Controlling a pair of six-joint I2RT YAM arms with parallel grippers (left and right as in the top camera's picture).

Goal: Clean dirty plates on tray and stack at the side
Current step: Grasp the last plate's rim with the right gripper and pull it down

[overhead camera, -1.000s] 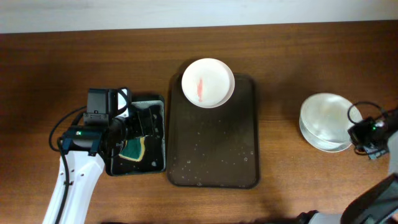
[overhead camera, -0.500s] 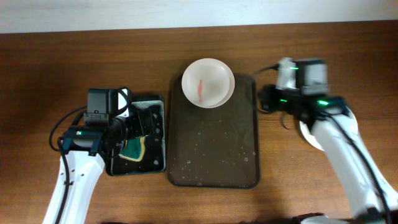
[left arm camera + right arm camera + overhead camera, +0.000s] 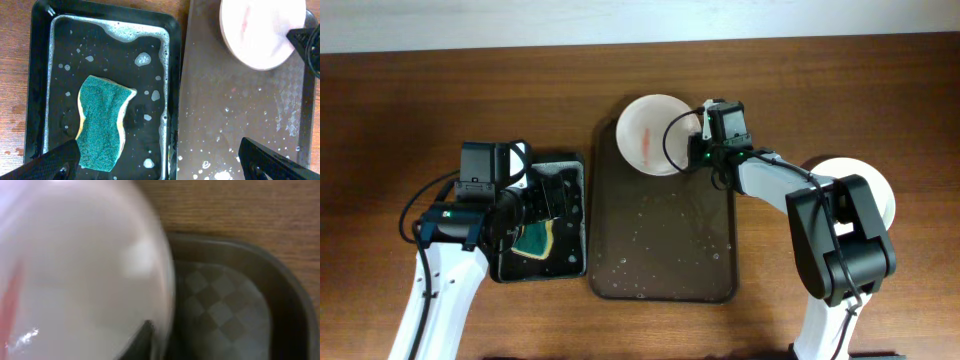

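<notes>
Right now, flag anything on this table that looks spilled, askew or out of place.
The red-smeared plate sits at the far end of the brown tray, overhanging its rim. Soapy droplets are spattered across the tray floor. The sponge lies in foamy water in the black tray, which looks intended.

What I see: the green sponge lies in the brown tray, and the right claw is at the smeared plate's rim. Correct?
Not quite. The green sponge lies in the small black tray, beside the brown tray; the left wrist view shows it. The right claw is at the rim of the smeared plate.
</notes>
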